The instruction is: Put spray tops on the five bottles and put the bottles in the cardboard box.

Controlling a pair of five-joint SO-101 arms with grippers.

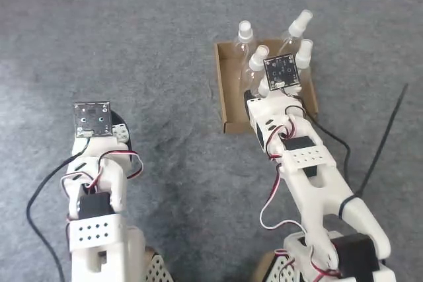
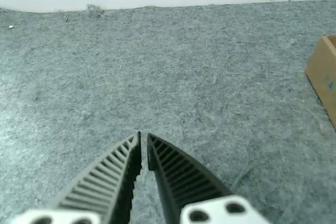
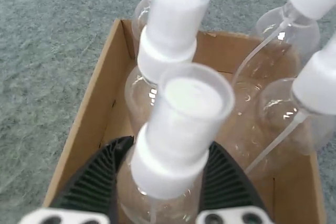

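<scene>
The cardboard box (image 1: 221, 84) lies on the grey felt in front of the right arm, and several clear bottles with white spray tops stand in it. My right gripper (image 3: 170, 145) hangs over the box's near end, shut on the nearest bottle (image 3: 176, 129) with one black finger (image 3: 100, 177) on each side of its neck. Another bottle (image 3: 170, 19) stands directly behind it, and two more (image 3: 286, 51) beside them. From above, the held bottle's top (image 1: 260, 54) pokes out beside the wrist camera. My left gripper (image 2: 143, 139) hovers shut and empty over bare felt, well to the box's left.
Grey felt (image 1: 165, 51) covers the whole table up to a white wall at the back. One corner of the box (image 2: 323, 72) shows in the left wrist view. A thin black cable (image 1: 386, 137) runs beside the right arm.
</scene>
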